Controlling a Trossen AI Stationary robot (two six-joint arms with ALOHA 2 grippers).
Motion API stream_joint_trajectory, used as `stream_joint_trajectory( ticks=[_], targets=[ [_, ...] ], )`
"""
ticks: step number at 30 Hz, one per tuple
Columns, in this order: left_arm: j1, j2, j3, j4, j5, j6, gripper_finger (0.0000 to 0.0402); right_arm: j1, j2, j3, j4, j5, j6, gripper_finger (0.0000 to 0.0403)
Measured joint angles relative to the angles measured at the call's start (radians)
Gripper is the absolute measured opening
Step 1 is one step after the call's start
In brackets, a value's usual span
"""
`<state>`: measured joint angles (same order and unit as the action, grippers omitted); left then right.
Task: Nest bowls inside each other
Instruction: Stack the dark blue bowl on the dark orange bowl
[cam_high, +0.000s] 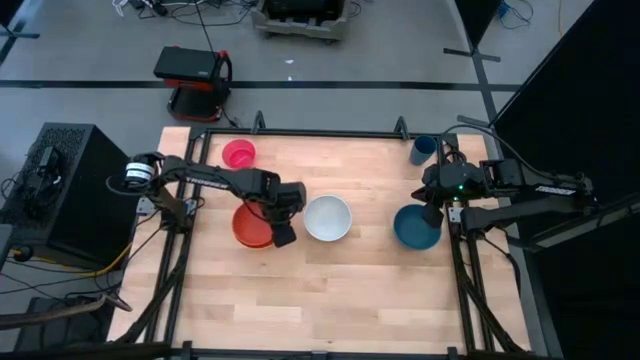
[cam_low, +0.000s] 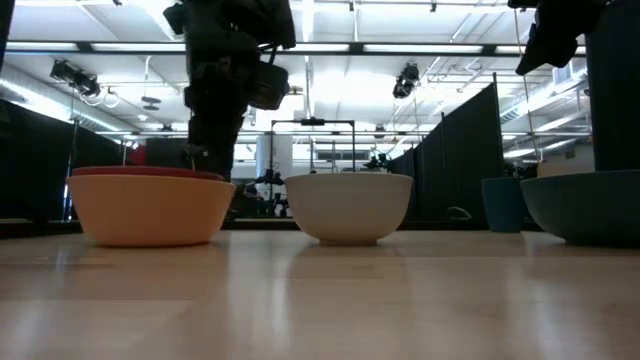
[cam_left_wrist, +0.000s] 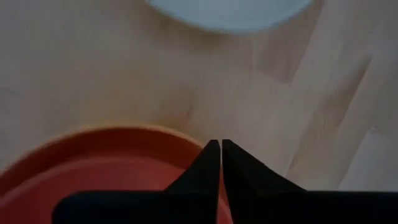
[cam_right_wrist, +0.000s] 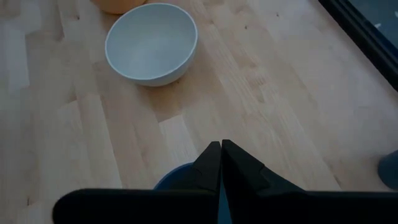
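Left end effector (cam_high: 284, 236) over red bowl (cam_high: 250, 226) rim — white bowl (cam_high: 328, 218) beside

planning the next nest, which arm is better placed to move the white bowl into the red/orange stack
Left, probably. The left end effector sits at the rim of the red bowl, nested in the orange bowl, right beside the white bowl. The right end effector is over the teal bowl, farther away.
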<state>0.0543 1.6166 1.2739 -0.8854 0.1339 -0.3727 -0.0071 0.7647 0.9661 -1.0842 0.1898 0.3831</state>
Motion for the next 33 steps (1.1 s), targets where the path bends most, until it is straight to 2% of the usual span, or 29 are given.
stream_joint_trajectory(
  ticks=[7,11,16,33],
  targets=[
    [0.036,0.000,0.092,-0.054,-0.042,0.030,0.0037,0.000,0.000,0.000,-0.022,0.000,0.028,0.0000],
    [0.068,0.000,0.211,-0.113,-0.089,0.088,0.0064,0.000,0.004,0.000,-0.096,0.000,0.061,0.0000],
    [0.118,-0.007,0.307,-0.118,-0.097,0.133,0.0107,0.000,0.034,0.000,-0.133,-0.002,0.062,0.0005],
    [0.198,-0.100,0.322,-0.127,-0.096,0.134,0.0197,-0.040,0.098,-0.165,-0.102,-0.032,0.061,0.0189]
  ],
)
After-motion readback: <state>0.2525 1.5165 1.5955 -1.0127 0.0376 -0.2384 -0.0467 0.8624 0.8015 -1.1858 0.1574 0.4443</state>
